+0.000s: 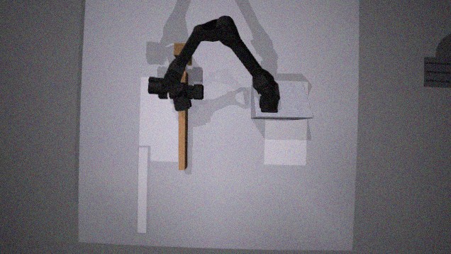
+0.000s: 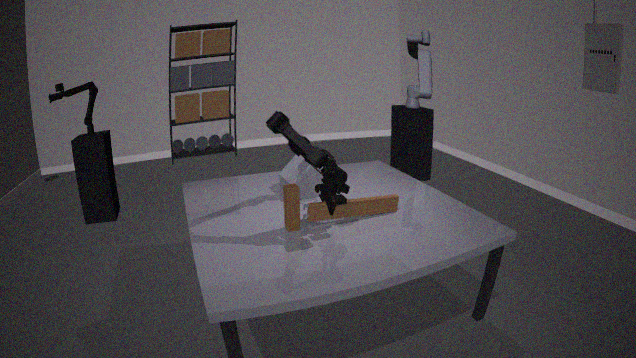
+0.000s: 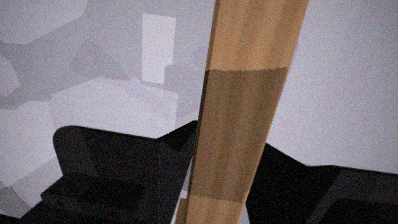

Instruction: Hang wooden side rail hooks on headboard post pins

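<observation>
The wooden side rail (image 1: 182, 142) (image 2: 372, 206) (image 3: 250, 35) stands on its narrow edge, its near end pointing at the headboard post. My gripper (image 2: 331, 211) (image 3: 216, 129) is shut on the rail, nearer its post end than its far end. In the top view the hand hides the fingertips. The upright wooden headboard post (image 1: 180, 49) (image 2: 292, 207) stands beyond the rail's end, with a small gap between them in the exterior view. Small pale hooks show faintly in that gap. The slot and pins are hidden, and whether the hooks touch the pins cannot be told.
The table (image 1: 248, 213) (image 2: 240, 285) carries a grey slanted block (image 1: 294, 99) (image 2: 295, 170) near the arm's base. A long pale strip (image 1: 142, 191) lies left of the rail in the top view. A pale rectangle (image 1: 285, 152) lies below the block there. Shelving and other robots stand away from the table.
</observation>
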`<state>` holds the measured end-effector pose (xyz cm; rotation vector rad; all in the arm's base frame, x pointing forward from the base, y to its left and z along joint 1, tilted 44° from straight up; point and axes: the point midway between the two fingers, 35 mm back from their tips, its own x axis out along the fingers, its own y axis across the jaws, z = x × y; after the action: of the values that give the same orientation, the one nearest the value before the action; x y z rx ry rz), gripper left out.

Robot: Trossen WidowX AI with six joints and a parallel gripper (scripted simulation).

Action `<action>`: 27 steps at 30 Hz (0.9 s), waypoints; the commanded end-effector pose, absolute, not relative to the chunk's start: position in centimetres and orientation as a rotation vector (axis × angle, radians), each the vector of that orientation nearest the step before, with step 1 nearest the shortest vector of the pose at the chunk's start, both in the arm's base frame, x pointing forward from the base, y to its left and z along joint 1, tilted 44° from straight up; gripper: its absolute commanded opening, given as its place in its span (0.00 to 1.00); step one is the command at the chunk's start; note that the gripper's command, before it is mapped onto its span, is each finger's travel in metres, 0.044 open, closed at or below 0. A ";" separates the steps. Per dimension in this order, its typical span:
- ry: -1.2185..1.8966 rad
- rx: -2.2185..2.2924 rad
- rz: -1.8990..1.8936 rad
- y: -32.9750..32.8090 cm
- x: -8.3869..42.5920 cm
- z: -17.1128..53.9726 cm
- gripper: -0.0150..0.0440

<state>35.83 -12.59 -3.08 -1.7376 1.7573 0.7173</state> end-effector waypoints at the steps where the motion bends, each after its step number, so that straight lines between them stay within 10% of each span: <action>1: 1.748 -1.747 0.710 -12.5 36.1 -2.6 0.25; 27: 1.748 -1.747 0.710 -12.7 36.1 -2.4 0.25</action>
<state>35.87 -12.79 -2.82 -1.7369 1.7590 0.7172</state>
